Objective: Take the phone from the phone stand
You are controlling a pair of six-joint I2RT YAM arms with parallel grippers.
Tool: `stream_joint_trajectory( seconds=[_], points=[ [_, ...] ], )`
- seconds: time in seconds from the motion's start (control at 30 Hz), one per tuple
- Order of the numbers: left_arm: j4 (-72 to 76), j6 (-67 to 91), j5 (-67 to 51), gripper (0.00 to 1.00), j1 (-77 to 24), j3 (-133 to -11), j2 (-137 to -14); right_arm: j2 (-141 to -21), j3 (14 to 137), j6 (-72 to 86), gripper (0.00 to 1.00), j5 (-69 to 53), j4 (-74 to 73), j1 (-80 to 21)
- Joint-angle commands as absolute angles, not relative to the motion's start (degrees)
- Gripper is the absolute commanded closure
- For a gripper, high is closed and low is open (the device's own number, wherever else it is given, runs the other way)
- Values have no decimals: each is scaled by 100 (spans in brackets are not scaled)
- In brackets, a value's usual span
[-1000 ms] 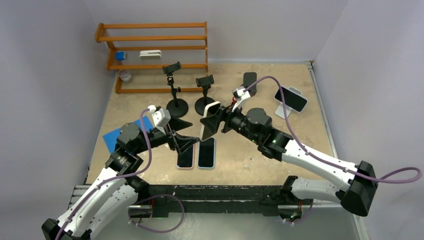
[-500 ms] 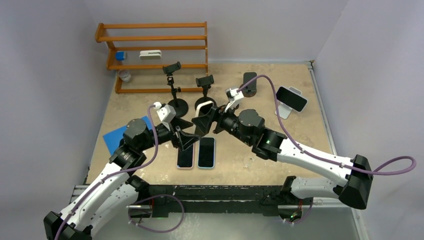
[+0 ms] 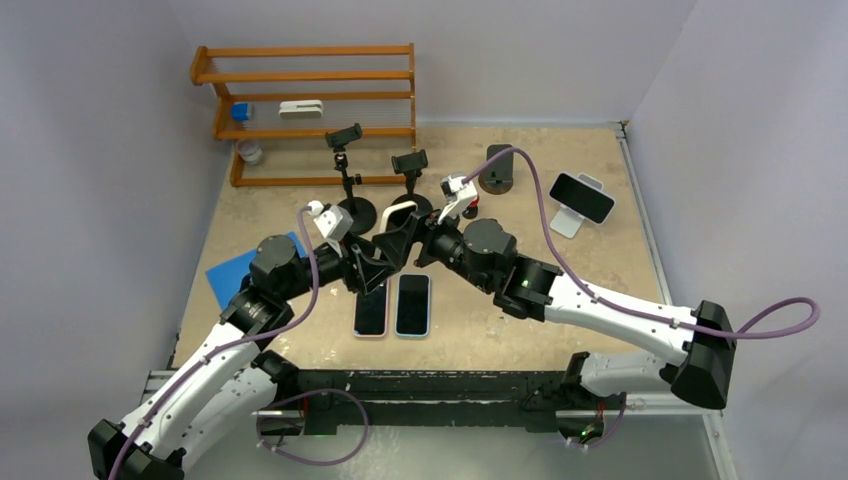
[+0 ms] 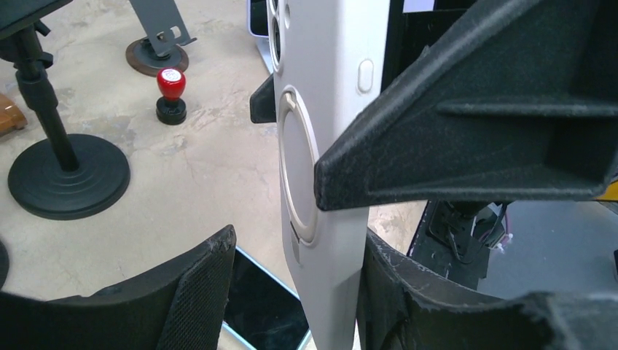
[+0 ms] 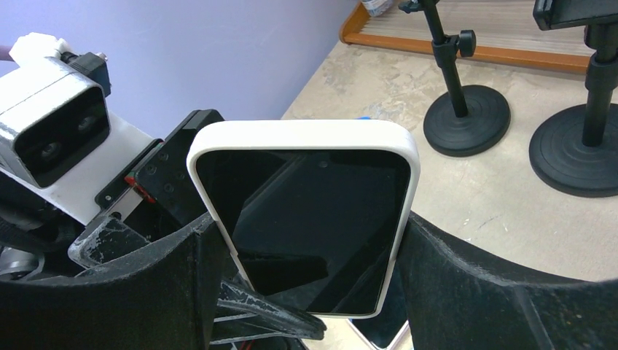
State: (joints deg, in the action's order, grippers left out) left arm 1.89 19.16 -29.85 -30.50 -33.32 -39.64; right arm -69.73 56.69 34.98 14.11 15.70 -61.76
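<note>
A phone in a white case (image 3: 403,209) hangs on edge above the table's middle, away from any phone stand. My right gripper (image 3: 408,240) is shut on it; in the right wrist view the phone (image 5: 306,211) shows its dark screen and fills the gap of that gripper (image 5: 307,226). My left gripper (image 3: 376,262) reaches in from the left, open around the lower end of the phone (image 4: 328,109). The near finger (image 4: 408,292) of the left gripper (image 4: 295,240) touches the case. The far finger (image 4: 197,292) stands a little off it.
Two phones (image 3: 371,312) (image 3: 412,304) lie flat below the grippers. Two black tripod stands (image 3: 346,175) (image 3: 409,180), a dark stand (image 3: 497,165) and a white stand holding a phone (image 3: 582,197) are behind. A wooden rack (image 3: 310,100) is at the back left. A blue sheet (image 3: 235,272) lies left.
My right arm has carried the phone slightly left. My left gripper has come in around the phone's lower end and its jaws have narrowed.
</note>
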Motion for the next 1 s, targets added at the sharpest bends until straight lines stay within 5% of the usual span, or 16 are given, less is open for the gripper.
stream_joint_trajectory(
  seconds=[0.0,0.37,0.63,0.7,0.97],
  points=[
    [275,2013,-2652,46,-3081,-3604,-3893,-6964,6187,3619,60,1827,1947,-6285],
    [257,1926,-2499,64,-3085,-3604,-3827,-7112,6275,3665,59,2143,1898,-6337],
    [290,1881,-2626,92,-3091,-3612,-3793,-7197,6310,3687,58,2139,1916,-6353],
    [290,1881,-2622,100,-3102,-3612,-3778,-7207,6318,3693,52,2123,1916,-6363],
    [299,1890,-2559,100,-3111,-3604,-3660,-7170,6324,3614,14,1878,1970,-6372]
  ],
)
